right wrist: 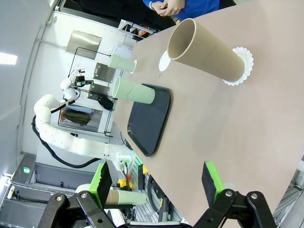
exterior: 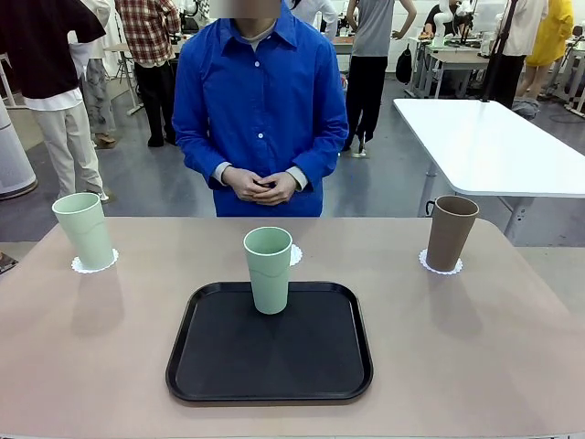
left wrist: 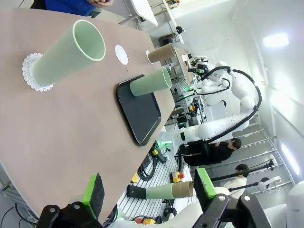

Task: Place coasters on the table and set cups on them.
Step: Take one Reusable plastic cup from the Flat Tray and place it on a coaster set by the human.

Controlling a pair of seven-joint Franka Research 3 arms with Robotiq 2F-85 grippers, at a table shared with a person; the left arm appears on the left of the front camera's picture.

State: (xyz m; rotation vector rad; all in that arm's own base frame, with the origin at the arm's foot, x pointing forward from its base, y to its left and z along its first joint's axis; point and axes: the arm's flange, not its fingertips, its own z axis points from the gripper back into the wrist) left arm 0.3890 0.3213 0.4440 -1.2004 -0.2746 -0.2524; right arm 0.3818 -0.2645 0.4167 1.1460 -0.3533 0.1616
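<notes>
Up close, beige table (exterior: 512,347); beyond, white table (exterior: 484,146)

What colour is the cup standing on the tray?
The cup is pale mint green; front view shows it best.

The front camera faced the person (exterior: 260,101) across the table (exterior: 91,347). Tilted wrist cameras watched from opposite ends; all showed the tray (exterior: 274,361).
</notes>
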